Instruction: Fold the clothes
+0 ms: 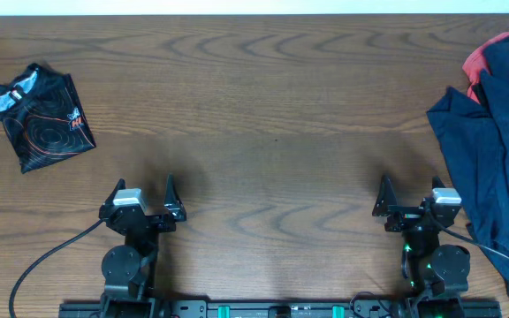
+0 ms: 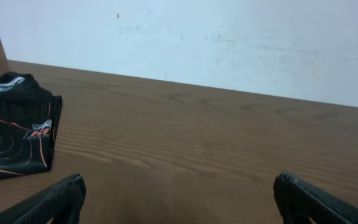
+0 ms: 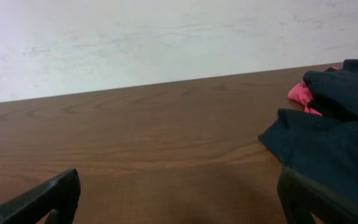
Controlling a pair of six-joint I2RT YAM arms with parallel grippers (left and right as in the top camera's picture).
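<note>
At the far left of the wooden table (image 1: 272,106) lies the black jersey (image 1: 42,117), gathered into a compact, roughly square bundle. Fine orange-white contour lines and a small logo show on its top, with a pale patch at its far-left corner. The left wrist view shows it (image 2: 14,124) lying flat on the wood, left of the fingers and well beyond them.

Nearer, and to the right of the jersey, the left gripper (image 1: 144,187) sits at the near edge of the table, pointing toward the far side. Its fingers are spread wide and hold nothing; in its own camera the left gripper (image 2: 179,186) has only bare wood between the two dark tips. A black cable (image 1: 42,256) curves away from its base to the left.

The middle of the table is plain wood grain.

The right gripper (image 1: 411,185) stands at the near edge too, likewise spread apart with nothing in it (image 3: 179,186).

Just beside it on the right, a crumpled navy garment (image 1: 493,150) runs along the right edge from far to near. A red garment (image 1: 480,60) peeks out at the pile's far-left side, mostly covered by the navy cloth. In the right wrist view, the navy folds (image 3: 328,137) lie close to the right finger, and the red cloth (image 3: 303,94) shows behind them.
</note>
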